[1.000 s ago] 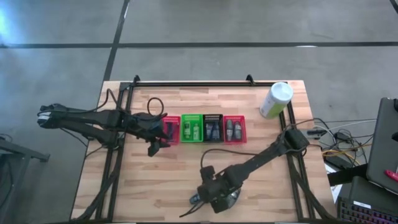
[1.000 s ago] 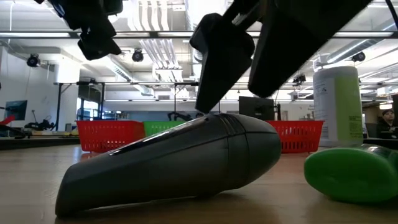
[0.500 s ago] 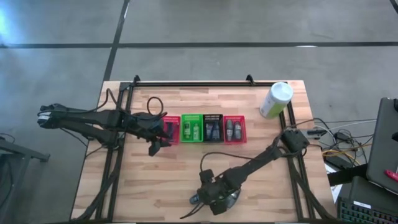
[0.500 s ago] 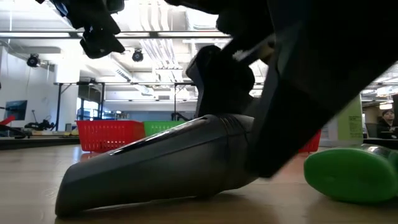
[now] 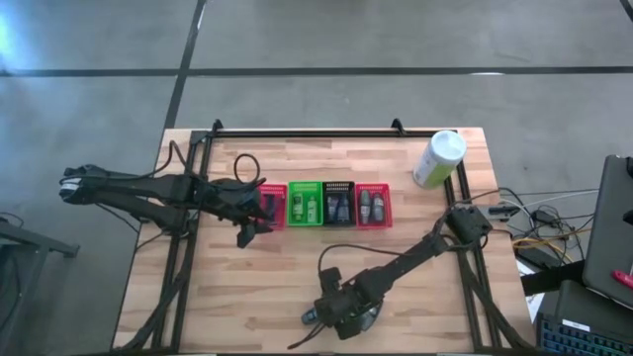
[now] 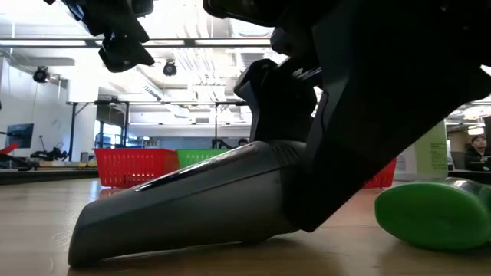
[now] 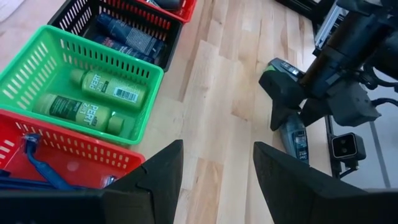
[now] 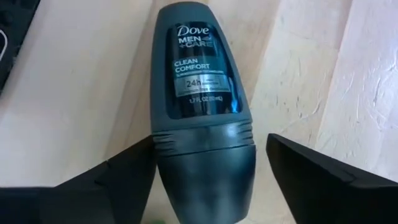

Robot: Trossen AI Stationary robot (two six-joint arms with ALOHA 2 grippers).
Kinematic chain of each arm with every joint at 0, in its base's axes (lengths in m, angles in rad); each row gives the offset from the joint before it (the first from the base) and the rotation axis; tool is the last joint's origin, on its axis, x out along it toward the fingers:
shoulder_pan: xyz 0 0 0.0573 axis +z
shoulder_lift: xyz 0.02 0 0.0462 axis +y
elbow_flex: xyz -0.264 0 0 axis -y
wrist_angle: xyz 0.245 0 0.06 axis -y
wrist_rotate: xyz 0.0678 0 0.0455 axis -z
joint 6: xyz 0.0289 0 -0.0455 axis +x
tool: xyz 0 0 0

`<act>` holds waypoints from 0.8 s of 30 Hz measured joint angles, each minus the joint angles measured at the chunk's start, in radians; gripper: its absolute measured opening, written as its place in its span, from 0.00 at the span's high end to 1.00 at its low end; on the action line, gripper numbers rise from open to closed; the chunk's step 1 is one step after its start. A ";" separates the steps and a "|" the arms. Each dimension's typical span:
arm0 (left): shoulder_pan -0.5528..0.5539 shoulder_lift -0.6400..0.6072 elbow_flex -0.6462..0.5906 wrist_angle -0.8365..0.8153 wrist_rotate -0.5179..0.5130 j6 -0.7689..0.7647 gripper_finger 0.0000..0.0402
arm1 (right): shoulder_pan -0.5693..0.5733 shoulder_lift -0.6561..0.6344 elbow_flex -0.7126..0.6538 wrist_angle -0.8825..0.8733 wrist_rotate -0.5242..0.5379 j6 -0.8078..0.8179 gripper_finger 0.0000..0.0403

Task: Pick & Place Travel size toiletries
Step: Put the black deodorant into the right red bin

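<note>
Right hand (image 8: 205, 180) spread astride grey bottle (image 8: 203, 106) lying on tabletop (image 5: 267, 287) at near edge. Left hand (image 7: 214, 180) spread, hovering by red basket (image 7: 68, 152).

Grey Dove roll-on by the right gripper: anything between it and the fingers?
Nothing visible. In the right wrist view the grey Dove roll-on lies flat on the bare wooden table, with the right gripper open and one finger on each side of its cap end. The left gripper is off by the red basket.
</note>
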 joint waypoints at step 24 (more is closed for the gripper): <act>-0.002 0.001 -0.002 0.035 -0.008 0.016 0.51 | -0.064 -0.193 -0.013 -0.260 0.122 0.099 0.51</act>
